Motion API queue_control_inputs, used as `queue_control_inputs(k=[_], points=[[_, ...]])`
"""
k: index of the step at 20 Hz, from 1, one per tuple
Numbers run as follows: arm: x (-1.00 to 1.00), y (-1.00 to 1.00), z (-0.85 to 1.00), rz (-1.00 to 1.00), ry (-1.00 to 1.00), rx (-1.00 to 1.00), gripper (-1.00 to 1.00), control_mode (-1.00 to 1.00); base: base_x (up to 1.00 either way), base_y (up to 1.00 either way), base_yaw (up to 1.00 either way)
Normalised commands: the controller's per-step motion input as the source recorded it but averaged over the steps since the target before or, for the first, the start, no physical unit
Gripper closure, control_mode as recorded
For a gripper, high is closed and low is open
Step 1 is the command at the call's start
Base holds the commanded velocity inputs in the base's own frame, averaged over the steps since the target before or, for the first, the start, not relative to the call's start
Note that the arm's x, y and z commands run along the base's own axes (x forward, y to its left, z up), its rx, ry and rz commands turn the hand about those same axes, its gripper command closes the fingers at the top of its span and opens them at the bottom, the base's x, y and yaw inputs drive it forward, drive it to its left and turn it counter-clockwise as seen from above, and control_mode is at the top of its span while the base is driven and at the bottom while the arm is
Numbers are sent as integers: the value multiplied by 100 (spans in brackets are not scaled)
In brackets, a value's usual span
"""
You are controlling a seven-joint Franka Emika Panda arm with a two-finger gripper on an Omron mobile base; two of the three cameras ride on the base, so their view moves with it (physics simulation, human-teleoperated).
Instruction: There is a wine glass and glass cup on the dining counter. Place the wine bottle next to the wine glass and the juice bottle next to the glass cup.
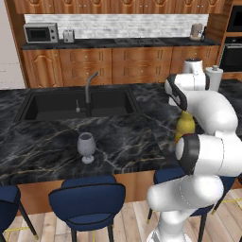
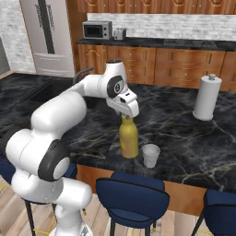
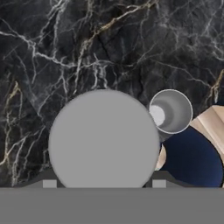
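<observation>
Pincer first: you have it pointing straight down over the juice bottle, open, not clamped on the bottle's grey-white cap. From the hand camera the round cap sits between the two dark fingertips, one at each side of it. The yellow bottle stands upright on the dining surface, close to the edge that faces you.

Just beside it, at about 4 o'clock in the right base view, stands the glass cup, upright and apart from the bottle by a narrow gap. In the hand view the cup shows from above at 2 o'clock of the cap, its open mouth facing the camera. Blue stools line the wood front below the edge.

From the left base view you see the wine glass standing upright on the same surface, well apart from the bottle and at 9 o'clock of it. Farther back, the sunken sink with its dark faucet lies at 12 o'clock of the wine glass. A paper towel roll stands upright toward the far side of the surface, at 1 o'clock of the cup. Beyond, against the wall, you have a microwave and a toaster.
</observation>
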Motion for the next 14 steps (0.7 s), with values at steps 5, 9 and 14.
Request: queue_control_inputs(k=[5,9,14], points=[[21,-24,-34,0,4,0,100,-100,0,0,0],[28,-8,-31,0,0,0,100,-100,0,0,0],[20,-12,-31,0,0,0,100,-100,0,0,0]])
